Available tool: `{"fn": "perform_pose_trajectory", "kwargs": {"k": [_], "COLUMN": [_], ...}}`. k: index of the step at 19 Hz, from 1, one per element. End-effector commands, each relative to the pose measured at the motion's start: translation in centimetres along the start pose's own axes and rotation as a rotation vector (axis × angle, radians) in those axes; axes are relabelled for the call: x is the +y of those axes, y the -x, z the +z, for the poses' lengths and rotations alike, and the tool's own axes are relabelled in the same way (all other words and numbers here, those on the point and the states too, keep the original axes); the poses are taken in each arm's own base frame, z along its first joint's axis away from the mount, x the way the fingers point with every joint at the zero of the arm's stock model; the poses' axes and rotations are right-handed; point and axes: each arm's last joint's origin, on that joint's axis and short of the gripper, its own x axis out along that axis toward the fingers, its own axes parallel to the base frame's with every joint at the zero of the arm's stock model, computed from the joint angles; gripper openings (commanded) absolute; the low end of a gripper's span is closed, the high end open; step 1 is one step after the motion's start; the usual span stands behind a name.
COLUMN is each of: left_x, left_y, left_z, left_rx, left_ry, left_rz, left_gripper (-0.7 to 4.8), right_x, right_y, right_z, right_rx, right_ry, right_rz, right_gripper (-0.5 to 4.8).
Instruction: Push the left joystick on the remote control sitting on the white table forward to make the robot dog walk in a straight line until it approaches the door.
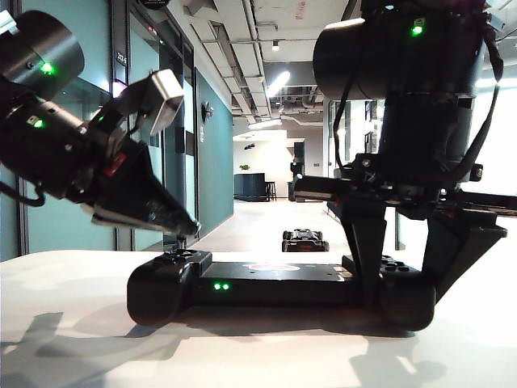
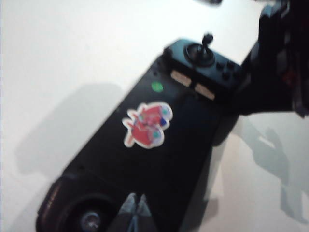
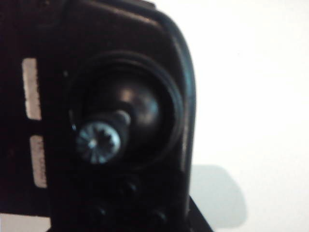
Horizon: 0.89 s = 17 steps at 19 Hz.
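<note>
**Left gripper tips at the left joystick, right gripper clamps the controller**

The left gripper (image 1: 184, 232) slants down, jaws closed to a point just above the short black left joystick (image 2: 90, 220). The right gripper (image 1: 412, 279) hangs vertical, fingers straddling and gripping the wide black remote control (image 1: 266, 283) on the matte white table (image 1: 73, 339). The small black robot dog (image 1: 304, 240) stands down the corridor.

You have the white table (image 1: 73, 339) as the carrying surface, matte and plain, with soft arm shadows across its near part. Lying flat on it is the remote control (image 1: 266, 283), broad side toward you, two green lights on its front edge. The robot dog (image 1: 304, 240) sits low on the corridor floor (image 1: 250, 230) beyond.
</note>
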Motion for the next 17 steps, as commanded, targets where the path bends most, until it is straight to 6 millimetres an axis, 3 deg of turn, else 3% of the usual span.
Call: {"fn": "perform_pose_trajectory", "kwargs": {"k": [1, 17], "left_x": [0.21, 1.09], "left_y": [-0.33, -1.31], "left_z": [-0.17, -0.49], "left_rx": [0.002, -0.015], "left_ry": [0.002, -0.011], "left_rz": [-0.008, 0.031], "left_gripper": [-0.05, -0.05], "right_x": [-0.09, -0.1], "right_y": [-0.02, -0.02], "right_z": [-0.18, -0.23], "right_rx": [0.022, 0.03], "right_ry": [-0.003, 0.002], "right_rz": [0.001, 0.006], "right_gripper": [1.98, 1.98]}}
